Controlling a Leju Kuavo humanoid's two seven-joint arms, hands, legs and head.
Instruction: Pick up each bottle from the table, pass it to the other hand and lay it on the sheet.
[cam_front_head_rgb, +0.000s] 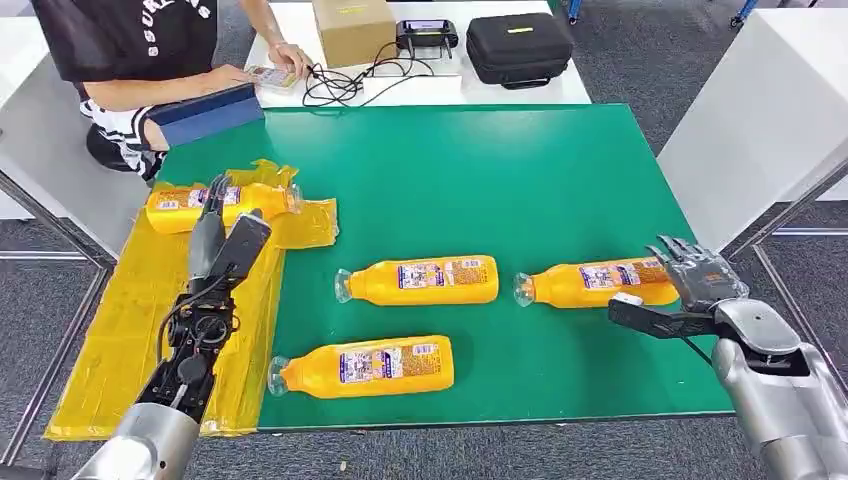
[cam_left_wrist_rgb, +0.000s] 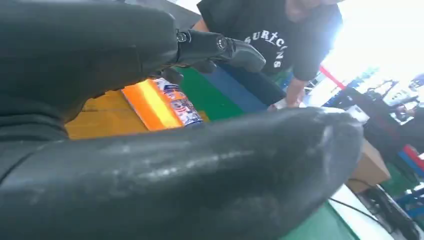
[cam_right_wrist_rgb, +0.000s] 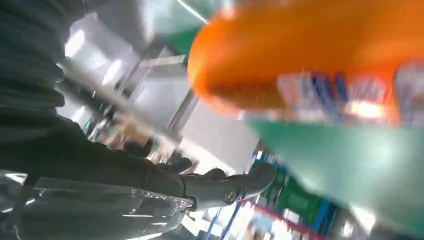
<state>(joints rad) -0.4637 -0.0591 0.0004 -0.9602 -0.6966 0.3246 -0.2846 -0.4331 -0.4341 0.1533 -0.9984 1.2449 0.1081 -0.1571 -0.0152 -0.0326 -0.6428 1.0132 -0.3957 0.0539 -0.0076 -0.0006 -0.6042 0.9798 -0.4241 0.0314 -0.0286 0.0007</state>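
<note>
Orange-yellow plastic bottles, four of them, all lie on their sides, each with a clear cap and a blue-and-white printed label around the middle. One bottle on the sheet (cam_front_head_rgb: 222, 204) rests at the far end of the yellow sheet (cam_front_head_rgb: 120, 330), which is draped over the left edge of the green desk (cam_front_head_rgb: 500, 170); its cap points toward the middle of the desk. The left hand (cam_front_head_rgb: 222, 232) hangs well above this bottle with its fingers apart and nothing in them; the left wrist view shows the bottle's orange side and label (cam_left_wrist_rgb: 165, 102) between the thumb and the dark fingers.

On the bare green top, the middle bottle (cam_front_head_rgb: 420, 281) lies near the centre, cap toward the sheet. The near bottle (cam_front_head_rgb: 365, 366) lies close to the near edge, just beside the sheet, cap pointing the same way. The right bottle (cam_front_head_rgb: 595, 283) lies toward the right edge, cap pointing at the middle bottle's base.

The right hand (cam_front_head_rgb: 690, 285) is at the base end of the right bottle, fingers spread over it and thumb extended below; whether it touches the bottle I cannot tell. The right wrist view shows the blurred orange base (cam_right_wrist_rgb: 310, 55) above the thumb.

A person (cam_front_head_rgb: 150, 50) sits at the far left corner.
</note>
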